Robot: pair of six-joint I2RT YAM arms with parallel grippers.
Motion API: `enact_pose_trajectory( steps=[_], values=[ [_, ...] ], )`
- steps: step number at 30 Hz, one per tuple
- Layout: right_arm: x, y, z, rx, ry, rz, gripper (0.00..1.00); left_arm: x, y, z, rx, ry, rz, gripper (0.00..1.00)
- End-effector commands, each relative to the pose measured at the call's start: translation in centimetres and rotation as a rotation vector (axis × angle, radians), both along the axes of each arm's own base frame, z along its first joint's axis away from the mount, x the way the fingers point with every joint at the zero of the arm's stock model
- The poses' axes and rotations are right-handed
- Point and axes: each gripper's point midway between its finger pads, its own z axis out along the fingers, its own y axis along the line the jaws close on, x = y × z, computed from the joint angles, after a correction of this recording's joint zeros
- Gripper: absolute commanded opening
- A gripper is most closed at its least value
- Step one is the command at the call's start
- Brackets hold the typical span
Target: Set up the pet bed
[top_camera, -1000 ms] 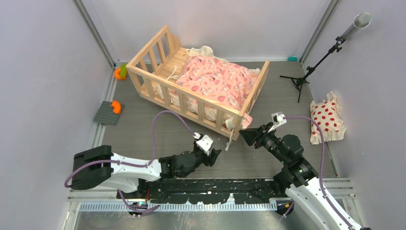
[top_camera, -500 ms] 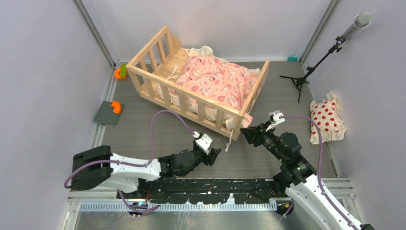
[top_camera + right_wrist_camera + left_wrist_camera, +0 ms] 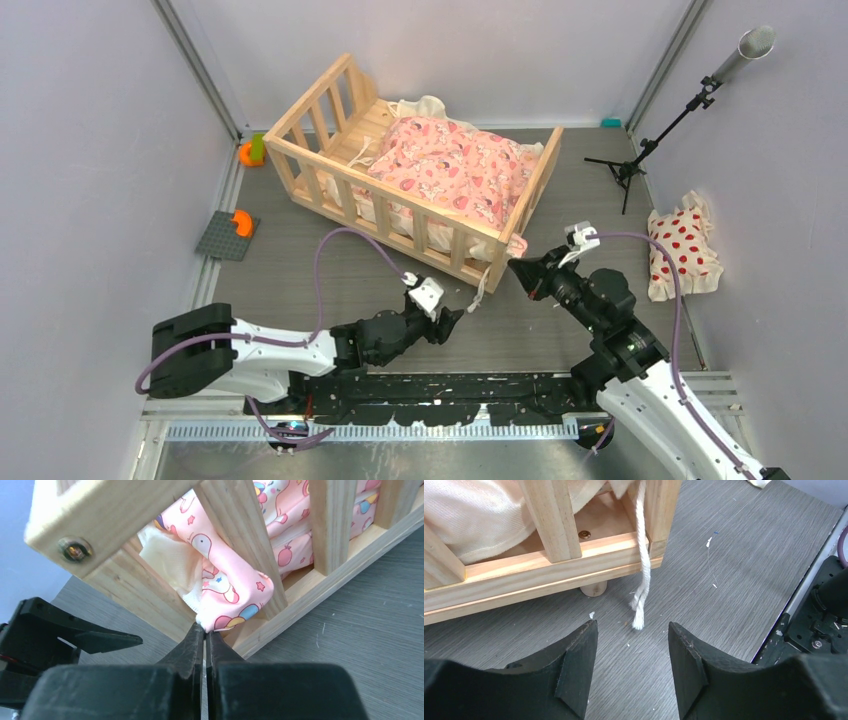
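Pet bed (image 3: 385, 190) is sitting at the back-left of the table (image 3: 300, 260). It is angled, with its near-right corner post pointing toward both my grippers. Pink cushion (image 3: 450, 170) is lying inside, one corner poking out between the slats at that post.

Right gripper (image 3: 205, 630): jaws are pressing together, tips touching the cushion's lowest corner just below the post. I cannot tell whether any cloth is caught. The bed's bottom rail is running just beside the tips, with bare table beyond it.

Left gripper (image 3: 631, 626): fingers are standing spread, gripping nothing, hovering low over the table. Cream cord (image 3: 642, 555) is hanging off the bed corner. Its frayed end is dangling just ahead of the gap, near a round foot (image 3: 593, 587).

Room: bare table is showing between the bed's long side and my bases. Dotted pillow (image 3: 682, 250) is lying at the right wall, well apart from the bed, with a tripod stand (image 3: 630, 165) behind it. Gray plate (image 3: 228, 235) is sitting at the left edge.

Cushion print is showing cartoon animals, stars and fruit.
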Motion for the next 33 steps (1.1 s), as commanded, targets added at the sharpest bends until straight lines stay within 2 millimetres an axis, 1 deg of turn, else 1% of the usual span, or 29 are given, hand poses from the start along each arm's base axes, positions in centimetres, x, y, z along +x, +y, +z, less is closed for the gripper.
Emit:
enact_pose_trajectory(
  steps=[1,5,7,12,14,18,21,27,33],
  values=[
    [0.4,-1.0,4.0,-0.023,-0.045,-0.05,0.02,0.5,-1.0,2.2,-0.062,-0.041,-0.035,0.55],
    [0.2,-1.0,4.5,-0.061,-0.004,-0.038,0.01,1.2,-1.9,3.3,-0.097,-0.047,-0.09,0.56],
    [0.2,-0.8,4.5,-0.07,0.011,-0.024,0.01,1.5,-2.6,3.4,-0.094,-0.058,-0.117,0.57],
    [0.3,-0.2,4.0,-0.08,0.038,0.0,0.01,2.6,-4.3,2.7,-0.073,-0.08,-0.144,0.58],
    [0.3,-0.2,3.9,-0.082,0.04,0.003,0.01,2.9,-4.9,2.8,-0.079,-0.099,-0.146,0.58],
    [0.1,-0.2,3.9,-0.081,0.038,0.006,0.01,3.8,-5.4,3.3,-0.118,-0.146,-0.132,0.54],
    [0.0,-0.2,3.8,-0.083,0.039,0.011,0.01,4.2,-5.8,3.2,-0.129,-0.178,-0.133,0.52],
    [-0.1,-0.2,3.7,-0.087,0.042,0.017,0.01,4.7,-6.6,2.3,-0.152,-0.18,-0.131,0.5],
    [-0.3,-0.1,3.6,-0.087,0.045,0.028,0.01,5.4,-6.8,1.8,-0.195,-0.158,-0.118,0.47]
  ],
)
